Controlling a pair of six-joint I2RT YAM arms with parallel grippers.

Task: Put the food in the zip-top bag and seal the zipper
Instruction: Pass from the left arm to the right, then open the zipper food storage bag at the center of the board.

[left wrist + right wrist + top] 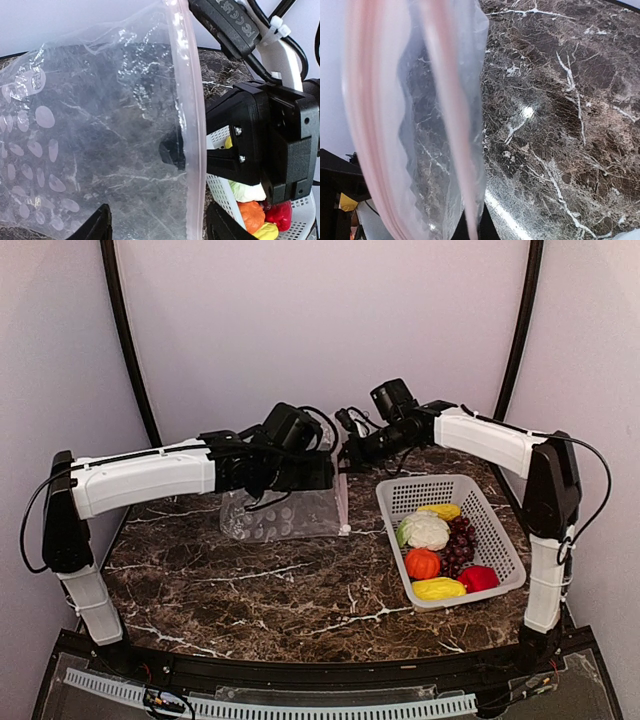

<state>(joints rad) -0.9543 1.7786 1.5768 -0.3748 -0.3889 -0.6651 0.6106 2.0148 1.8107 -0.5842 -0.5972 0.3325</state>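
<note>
They are opening the zip-top bag (pixel 100 125): the right jaws pinch its zipper (pixel 192 100), and the left jaws are wide open. Next, I think, pull the mouth open, then fetch the food (pixel 445 550).

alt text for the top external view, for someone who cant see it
The left end effector and right end effector meet at a clear zip-top bag over the far side of a dark marble table. A white basket to the right holds the toy food.
</note>
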